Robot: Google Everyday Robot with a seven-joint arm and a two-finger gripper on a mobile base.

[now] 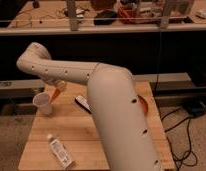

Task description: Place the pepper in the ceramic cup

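Currently held: pepper (56,94), pinched in the closed gripper (59,87), tip slanting down toward the cup, which should let it drop in point first.
Gripper place: just above and to the right of the cup (42,103), seemingly not yet over its mouth.
Cup: upright at the table's (86,135) left rear, rim open.
Bottle (60,151): lying near the front edge, well apart.
Next, likely: shift over the rim, then release.
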